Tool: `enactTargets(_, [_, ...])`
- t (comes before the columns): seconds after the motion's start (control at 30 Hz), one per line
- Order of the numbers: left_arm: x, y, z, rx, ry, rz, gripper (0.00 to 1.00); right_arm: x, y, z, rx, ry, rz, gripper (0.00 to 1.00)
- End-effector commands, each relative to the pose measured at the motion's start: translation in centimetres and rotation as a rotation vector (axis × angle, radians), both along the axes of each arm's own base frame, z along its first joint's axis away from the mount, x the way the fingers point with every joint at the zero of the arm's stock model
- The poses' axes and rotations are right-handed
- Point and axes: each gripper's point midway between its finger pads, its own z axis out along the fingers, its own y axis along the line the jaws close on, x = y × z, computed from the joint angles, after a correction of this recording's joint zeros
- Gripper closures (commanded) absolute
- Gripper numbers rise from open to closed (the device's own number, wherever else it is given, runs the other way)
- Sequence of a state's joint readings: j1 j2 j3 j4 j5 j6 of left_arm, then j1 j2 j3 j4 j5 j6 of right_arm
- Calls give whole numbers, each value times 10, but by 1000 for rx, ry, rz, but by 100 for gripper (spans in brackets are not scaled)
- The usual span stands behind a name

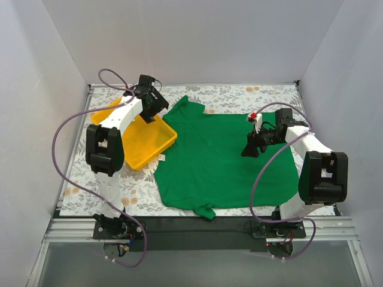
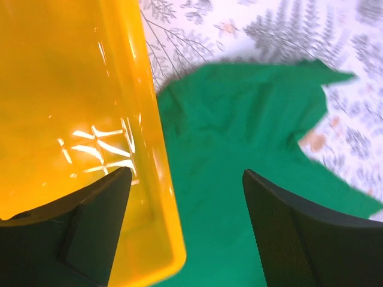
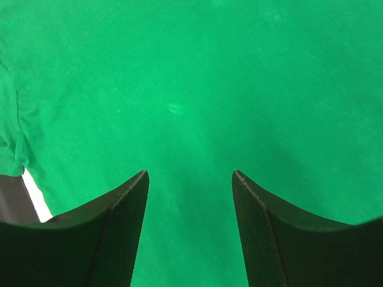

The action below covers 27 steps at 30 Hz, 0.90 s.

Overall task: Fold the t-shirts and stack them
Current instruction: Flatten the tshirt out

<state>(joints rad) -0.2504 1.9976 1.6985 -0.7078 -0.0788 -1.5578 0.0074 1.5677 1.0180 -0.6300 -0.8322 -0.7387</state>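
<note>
The bright green t-shirt (image 1: 221,158) lies spread flat on the table, one sleeve pointing to the back (image 1: 187,106) and one at the front edge (image 1: 205,210). It fills the right wrist view (image 3: 191,89) and shows in the left wrist view (image 2: 239,149). My left gripper (image 1: 157,112) is open and empty above the yellow tray's right rim (image 2: 157,179), beside the shirt's back sleeve. My right gripper (image 1: 250,149) is open and empty just above the shirt's right part.
The yellow plastic tray (image 1: 134,149) stands left of the shirt, holding nothing that I can see, its right corner touching the shirt's edge. The floral tablecloth (image 1: 239,92) shows along the back. White walls close in on three sides.
</note>
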Motion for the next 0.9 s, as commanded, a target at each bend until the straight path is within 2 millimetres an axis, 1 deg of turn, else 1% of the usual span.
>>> enactTargets(0.0, [-12, 9, -48, 43, 208, 81, 28, 0, -5, 8, 26, -18, -8, 35])
enactTargets(0.03, [-9, 9, -47, 49, 216, 88, 30, 0, -6, 8, 27, -17, -12, 35])
enactTargets(0.07, [-9, 15, -57, 82, 237, 103, 37, 0, -6, 7, 28, -17, -12, 35])
enactTargets(0.1, [-8, 15, -59, 85, 241, 99, 40, 0, -7, 8, 30, -16, -12, 35])
enactTargets(0.13, [-8, 16, -60, 96, 243, 84, 46, 0, -7, 7, 31, -13, -12, 35])
enactTargets(0.17, [-7, 19, -62, 115, 242, 78, 54, 0, -7, 8, 31, -13, -12, 36])
enactTargets(0.2, [-5, 20, -61, 129, 235, 60, 82, 0, -7, 7, 31, -14, -12, 35])
enactTargets(0.23, [-5, 22, -60, 149, 233, 46, 96, 0, -7, 7, 30, -14, -11, 36])
enactTargets(0.27, [-3, 26, -57, 184, 222, 6, 100, 0, -7, 8, 31, -14, -9, 35])
enactTargets(0.33, [-1, 36, -50, 256, 195, -26, 100, 0, -7, 7, 33, -11, -10, 35])
enactTargets(0.37, [-6, 43, -47, 312, 187, -87, 100, 0, -7, 7, 33, -11, -10, 35])
enactTargets(0.4, [-6, 48, -44, 344, 172, -115, 100, 0, -7, 7, 33, -9, -11, 35])
enactTargets(0.43, [-2, 51, -41, 367, 132, -149, 100, 0, -7, 7, 34, -9, -10, 35])
enactTargets(0.47, [-2, 53, -30, 407, 97, -243, 100, -1, -7, 7, 35, -6, -10, 35])
enactTargets(0.5, [-7, 54, -36, 412, 101, -311, 100, 0, -7, 7, 34, -9, -8, 35])
enactTargets(0.53, [-2, 55, -32, 427, 65, -345, 100, -1, -7, 6, 36, -4, -10, 35])
enactTargets(0.57, [-2, 58, -29, 477, 51, -452, 100, 0, -7, 6, 36, -4, -9, 35])
enactTargets(0.6, [-2, 60, -32, 494, 47, -503, 100, -1, -6, 6, 37, -3, -8, 35])
enactTargets(0.7, [5, 70, -38, 596, 42, -629, 100, -1, -7, 6, 37, -1, -9, 35])
enactTargets(0.73, [12, 74, -37, 626, 32, -634, 100, -1, -7, 5, 36, 2, -10, 36])
enactTargets(0.77, [16, 77, -42, 638, 32, -647, 100, -1, -7, 5, 36, 4, -10, 35])
enactTargets(0.8, [20, 85, -44, 641, 31, -648, 100, -1, -7, 4, 36, 4, -9, 35])
enactTargets(0.83, [28, 88, -45, 630, 26, -641, 100, -2, -7, 4, 36, 9, -10, 36])
enactTargets(0.87, [31, 92, -48, 619, 33, -636, 100, -1, -8, 4, 37, 6, -11, 35])
